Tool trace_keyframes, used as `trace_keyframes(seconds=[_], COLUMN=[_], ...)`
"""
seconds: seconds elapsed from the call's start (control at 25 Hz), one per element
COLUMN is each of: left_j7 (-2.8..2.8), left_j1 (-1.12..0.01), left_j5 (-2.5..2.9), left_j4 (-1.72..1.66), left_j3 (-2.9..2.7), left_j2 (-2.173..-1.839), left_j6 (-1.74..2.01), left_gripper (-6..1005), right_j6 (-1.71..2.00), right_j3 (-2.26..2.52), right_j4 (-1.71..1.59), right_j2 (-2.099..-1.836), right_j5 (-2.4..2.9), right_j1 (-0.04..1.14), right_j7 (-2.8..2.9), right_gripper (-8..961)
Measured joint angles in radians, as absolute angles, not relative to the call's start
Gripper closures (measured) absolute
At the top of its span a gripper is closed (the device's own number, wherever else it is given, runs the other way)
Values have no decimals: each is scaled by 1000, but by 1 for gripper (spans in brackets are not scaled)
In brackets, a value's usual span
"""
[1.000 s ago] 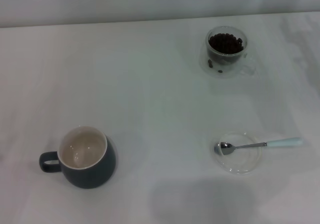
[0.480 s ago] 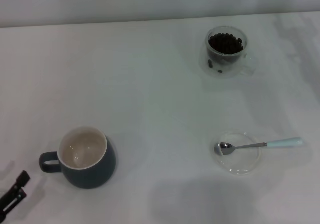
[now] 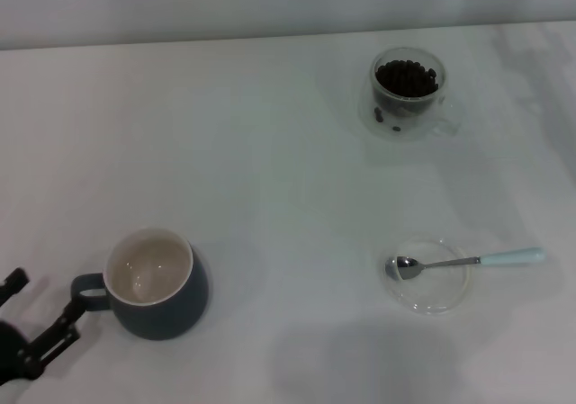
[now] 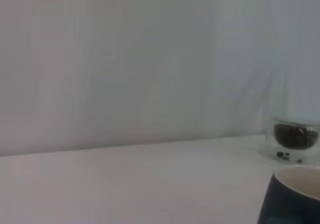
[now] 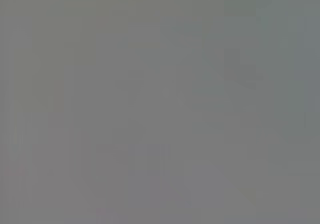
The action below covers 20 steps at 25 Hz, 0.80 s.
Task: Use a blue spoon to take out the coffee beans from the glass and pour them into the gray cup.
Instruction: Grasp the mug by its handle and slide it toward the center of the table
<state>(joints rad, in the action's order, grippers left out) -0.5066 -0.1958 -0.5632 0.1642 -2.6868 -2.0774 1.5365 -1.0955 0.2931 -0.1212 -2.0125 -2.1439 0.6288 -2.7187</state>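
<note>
The gray cup (image 3: 155, 284) stands at the front left of the white table, its loop handle pointing left; its rim also shows in the left wrist view (image 4: 295, 196). My left gripper (image 3: 42, 298) is open and empty at the front left corner, just left of the cup's handle, one fingertip right at it. The glass (image 3: 408, 92) with the coffee beans (image 3: 407, 77) stands at the back right; it also shows in the left wrist view (image 4: 295, 139). The blue spoon (image 3: 468, 261) lies with its bowl on a clear saucer (image 3: 430, 275), handle pointing right. My right gripper is out of view.
The white table (image 3: 270, 170) ends at a pale wall along the back. A few loose beans (image 3: 396, 128) lie by the foot of the glass. The right wrist view shows only plain grey.
My left gripper has come in from the front left corner and moved up towards the cup's handle, its fingers now spread. The cup, glass and spoon have not moved.
</note>
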Motion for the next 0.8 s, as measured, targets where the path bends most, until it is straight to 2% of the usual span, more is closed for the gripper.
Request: trace_keyframes(seconds=[0.32, 0.64, 0.8], left_j7=[-499, -406, -380], left_j1=[-223, -219, -223], left_j5=[-550, -547, -548], left_j4=[136, 77, 61], left_j3=[-2686, -2686, -2686], left_j2=[-2078, -2080, -2080], left_j6=[1477, 1418, 1399], left_gripper=[123, 282, 441], right_j6=[-1115, -1119, -1120], right_j3=[294, 295, 295], right_j4=[-121, -121, -119], right_j2=[-2014, -2016, -2016], right_j5=[-2143, -2142, -2142], right_j1=[625, 624, 624], right_j7=[-2718, -2718, -2718], right_gripper=[228, 229, 228])
